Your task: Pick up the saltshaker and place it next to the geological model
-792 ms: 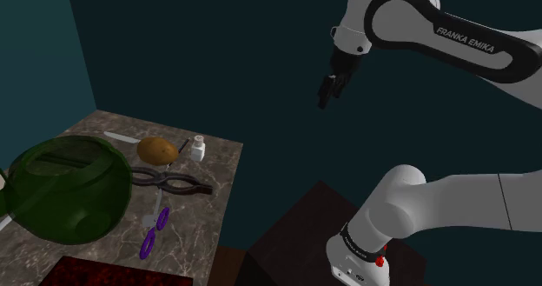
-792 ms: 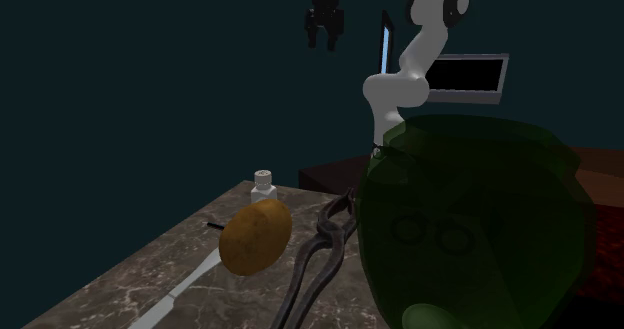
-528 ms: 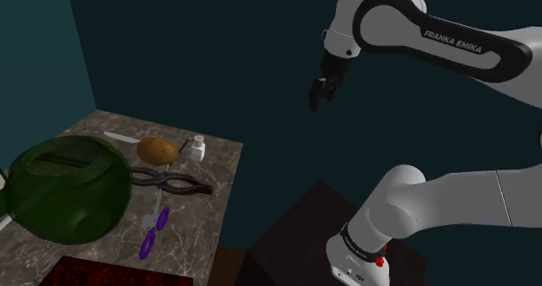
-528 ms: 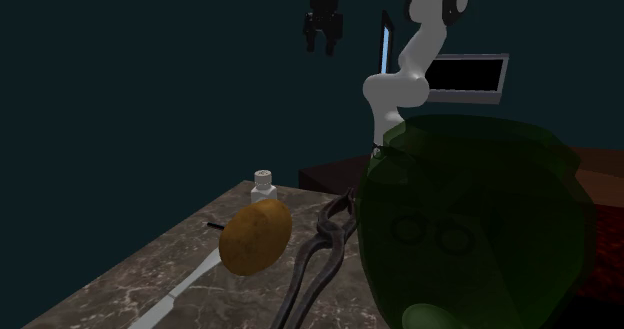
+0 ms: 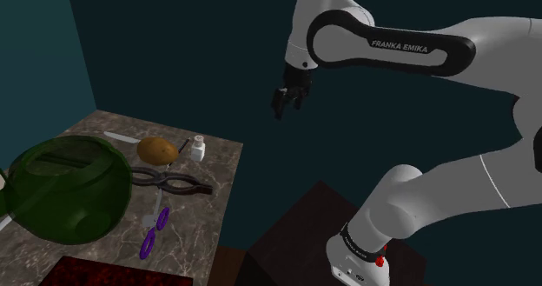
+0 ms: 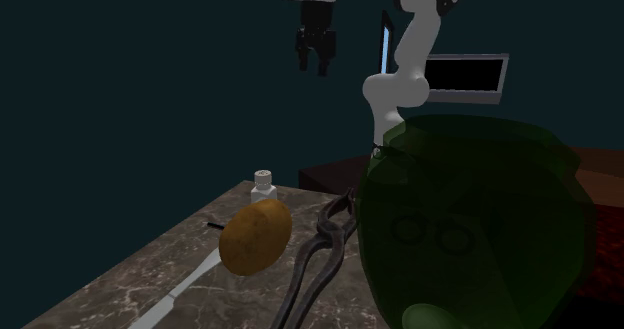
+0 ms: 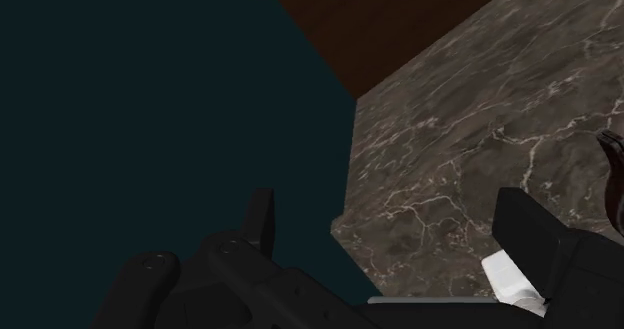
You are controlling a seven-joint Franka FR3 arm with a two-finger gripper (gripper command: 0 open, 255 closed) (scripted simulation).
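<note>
The saltshaker (image 5: 198,148) is a small white bottle standing near the marble table's far corner, next to a brown potato (image 5: 157,150). It also stands behind the potato in the second exterior view, saltshaker (image 6: 263,185), and peeks out beside one finger in the wrist view, saltshaker (image 7: 514,280). The geological model (image 5: 65,189) is a large translucent dark-green globe on the table's near side, geological model (image 6: 470,227). My gripper (image 5: 282,102) hangs open high in the air, off the table's edge and well above the saltshaker; gripper (image 6: 313,59), gripper (image 7: 400,247) holds nothing.
Black pliers (image 5: 174,183) lie between the potato and the model. Purple scissors (image 5: 152,235) lie nearer the front, a pale knife (image 5: 117,136) behind the potato. A red mat (image 5: 104,274) sits at the front edge. The marble table (image 7: 480,147) ends just below the gripper.
The arm has swung toward the shoulder view's left and dipped slightly, bringing the open gripper closer to the table's corner. Nothing on the table has moved.
</note>
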